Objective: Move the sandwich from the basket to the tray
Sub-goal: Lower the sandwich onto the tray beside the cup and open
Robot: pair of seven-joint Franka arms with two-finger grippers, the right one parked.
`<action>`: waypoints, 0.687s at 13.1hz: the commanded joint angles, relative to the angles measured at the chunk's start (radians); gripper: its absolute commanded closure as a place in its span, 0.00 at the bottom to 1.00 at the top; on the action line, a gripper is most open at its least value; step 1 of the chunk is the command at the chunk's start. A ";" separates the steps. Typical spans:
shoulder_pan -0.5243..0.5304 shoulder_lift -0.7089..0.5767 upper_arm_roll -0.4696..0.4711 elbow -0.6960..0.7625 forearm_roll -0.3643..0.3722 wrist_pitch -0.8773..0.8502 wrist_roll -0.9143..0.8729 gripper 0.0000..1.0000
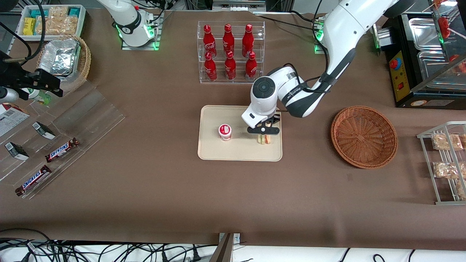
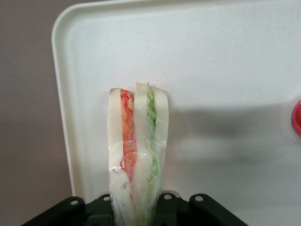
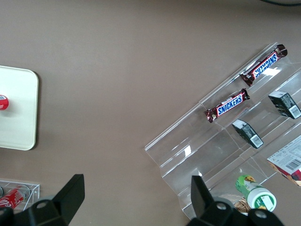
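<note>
The sandwich [image 1: 264,139], a wrapped wedge of pale bread with orange-red and green filling [image 2: 136,150], stands on edge in the cream tray [image 1: 214,153], close to the rim nearest the working arm's end [image 2: 63,117]. My left gripper [image 1: 264,134] is directly above it and shut on it, with a black finger pressed against each bread face [image 2: 136,212]. I cannot tell whether the sandwich rests on the tray floor. The reddish-brown wicker basket [image 1: 364,136] lies empty, toward the working arm's end of the table.
A small cup with a red lid [image 1: 225,131] stands in the tray beside the sandwich. A clear rack of red bottles [image 1: 229,51] is farther from the camera. A wire snack rack [image 1: 446,160] is at the working arm's end, and an acrylic shelf with Snickers bars [image 1: 62,150] at the parked arm's end.
</note>
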State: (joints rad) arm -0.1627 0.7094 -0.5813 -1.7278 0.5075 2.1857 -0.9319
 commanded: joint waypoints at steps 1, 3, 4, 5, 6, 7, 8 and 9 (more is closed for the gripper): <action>-0.008 0.019 -0.002 0.025 0.026 0.013 -0.021 0.81; -0.008 0.021 -0.002 0.025 0.026 0.013 -0.030 0.65; -0.008 0.022 -0.002 0.025 0.026 0.013 -0.030 0.52; -0.008 0.022 -0.002 0.025 0.028 0.013 -0.028 0.25; -0.008 0.022 0.000 0.025 0.028 0.013 -0.028 0.00; -0.008 0.021 0.000 0.027 0.026 0.005 -0.030 0.00; -0.008 0.015 -0.002 0.027 0.026 -0.003 -0.033 0.00; -0.003 0.004 -0.003 0.033 0.025 -0.004 -0.035 0.00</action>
State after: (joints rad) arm -0.1640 0.7212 -0.5809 -1.7195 0.5081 2.2003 -0.9423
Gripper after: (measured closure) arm 0.207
